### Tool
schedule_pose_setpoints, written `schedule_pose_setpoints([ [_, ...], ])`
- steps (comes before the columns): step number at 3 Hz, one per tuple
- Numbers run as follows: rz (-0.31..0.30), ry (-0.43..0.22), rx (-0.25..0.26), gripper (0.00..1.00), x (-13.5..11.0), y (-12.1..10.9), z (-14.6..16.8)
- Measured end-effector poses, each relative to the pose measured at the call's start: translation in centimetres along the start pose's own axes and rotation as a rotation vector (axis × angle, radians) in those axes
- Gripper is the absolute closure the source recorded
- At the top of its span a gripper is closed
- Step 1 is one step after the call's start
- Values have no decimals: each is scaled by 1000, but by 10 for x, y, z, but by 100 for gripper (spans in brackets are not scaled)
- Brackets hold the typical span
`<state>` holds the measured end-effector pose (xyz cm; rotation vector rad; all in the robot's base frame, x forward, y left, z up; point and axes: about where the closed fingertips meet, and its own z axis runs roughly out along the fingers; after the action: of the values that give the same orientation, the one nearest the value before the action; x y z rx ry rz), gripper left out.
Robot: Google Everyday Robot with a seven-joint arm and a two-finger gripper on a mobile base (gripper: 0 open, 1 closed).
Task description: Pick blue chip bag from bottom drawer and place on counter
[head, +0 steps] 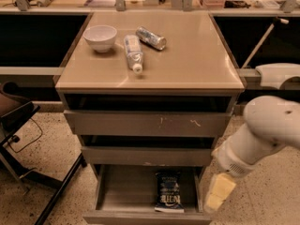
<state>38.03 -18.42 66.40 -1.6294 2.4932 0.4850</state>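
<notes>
The blue chip bag (169,198) lies flat in the open bottom drawer (110,198), right of its middle, with the pale band toward the front. The counter (187,55) is the tan cabinet top above the three drawers. My gripper (218,193) hangs from the white arm (262,135) at the lower right. It sits just outside the drawer's right side, about level with the bag and to the right of it, and is not touching the bag.
On the counter stand a white bowl (100,37), a clear plastic bottle (133,53) lying down and a silver can (151,38) on its side. The two upper drawers (145,123) are slightly pulled out. A black chair (18,121) stands at the left.
</notes>
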Motion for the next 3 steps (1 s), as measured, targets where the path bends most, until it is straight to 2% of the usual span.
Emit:
schedule_pose_setpoints([
  [1,45,-88,-85,0,-33,-17,96],
  [2,190,-162,-103,0,-51,-50,176],
  [3,233,-200,-104,0,-51,-57,208],
])
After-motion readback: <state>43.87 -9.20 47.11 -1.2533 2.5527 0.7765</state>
